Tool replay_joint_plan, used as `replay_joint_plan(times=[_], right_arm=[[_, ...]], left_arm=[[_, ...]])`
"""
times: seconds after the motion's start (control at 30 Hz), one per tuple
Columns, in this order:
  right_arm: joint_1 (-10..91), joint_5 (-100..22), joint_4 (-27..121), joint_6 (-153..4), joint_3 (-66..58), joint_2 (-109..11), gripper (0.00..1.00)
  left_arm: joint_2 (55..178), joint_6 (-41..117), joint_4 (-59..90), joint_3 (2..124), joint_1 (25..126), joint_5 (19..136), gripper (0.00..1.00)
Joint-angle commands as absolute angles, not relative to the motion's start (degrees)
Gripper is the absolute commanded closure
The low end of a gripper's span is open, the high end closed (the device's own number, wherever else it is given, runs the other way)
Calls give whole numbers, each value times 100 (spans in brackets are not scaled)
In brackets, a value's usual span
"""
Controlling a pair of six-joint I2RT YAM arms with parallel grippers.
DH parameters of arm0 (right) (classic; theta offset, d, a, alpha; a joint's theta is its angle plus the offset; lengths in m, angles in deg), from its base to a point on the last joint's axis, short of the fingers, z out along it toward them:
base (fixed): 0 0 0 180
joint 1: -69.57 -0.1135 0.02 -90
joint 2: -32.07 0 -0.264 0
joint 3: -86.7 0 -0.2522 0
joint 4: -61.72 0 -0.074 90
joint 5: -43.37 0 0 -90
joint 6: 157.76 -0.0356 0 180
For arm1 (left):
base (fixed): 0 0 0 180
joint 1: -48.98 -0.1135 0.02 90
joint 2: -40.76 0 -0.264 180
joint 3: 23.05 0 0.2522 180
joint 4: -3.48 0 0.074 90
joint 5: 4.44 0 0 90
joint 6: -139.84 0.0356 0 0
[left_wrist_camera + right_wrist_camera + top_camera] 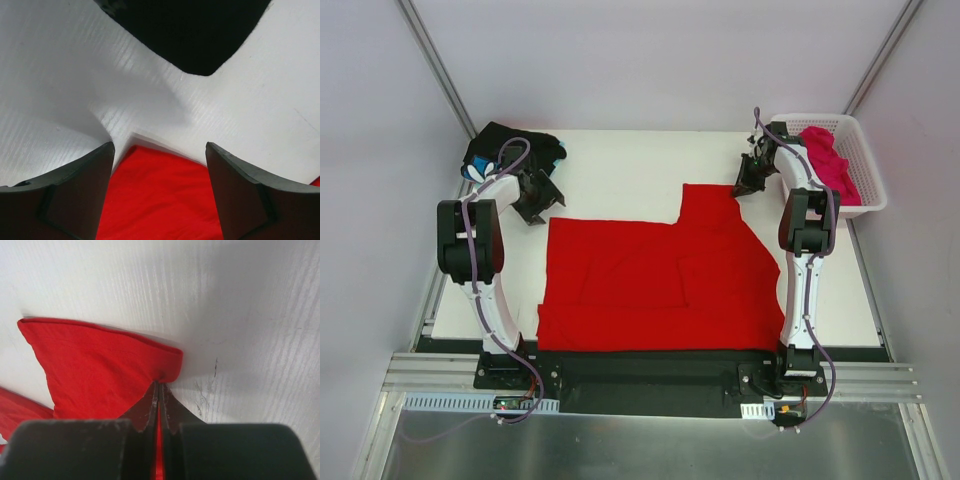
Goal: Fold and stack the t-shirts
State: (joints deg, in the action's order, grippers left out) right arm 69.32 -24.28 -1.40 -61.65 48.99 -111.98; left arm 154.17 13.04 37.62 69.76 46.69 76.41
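We're on a later fold of the red t-shirt (660, 285), which lies part-folded mid-worktop (620, 160). Right jaws are pinched shut on its far right corner. Left jaws are open over the far left corner, not gripping. Next, we reckon: left drops, closes on that corner, then both carry the far edge nearward.

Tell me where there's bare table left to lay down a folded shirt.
Bare table shows along the far edge, between the black shirt and the right tool, beyond the red shirt. The red shirt crowds the middle and near side.
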Motion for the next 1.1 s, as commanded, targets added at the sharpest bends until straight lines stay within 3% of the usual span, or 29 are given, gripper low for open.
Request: replay_joint_plan(times=[0.0,0.13,0.37,0.7,1.07], right_arm=[[6904,-2395,-284,-6117,5019,-10821,99],[6904,-2369,-275,-6126,5019,-10812,99],[6904,-2404,-302,-6090,4958,-10742,99],[6896,-2448,-301,-6090,4905,-10706,99],[6948,-2386,-65,-6134,5344,-10830,99]], left_arm=[[15414,1213,3807,6841,4669,7510,28],[15458,1213,3816,6814,4669,7519,34],[15502,1213,4150,6911,4669,7756,74],[15484,1310,4387,6928,4678,7879,100],[15862,1380,4730,7684,4678,7818,100]])
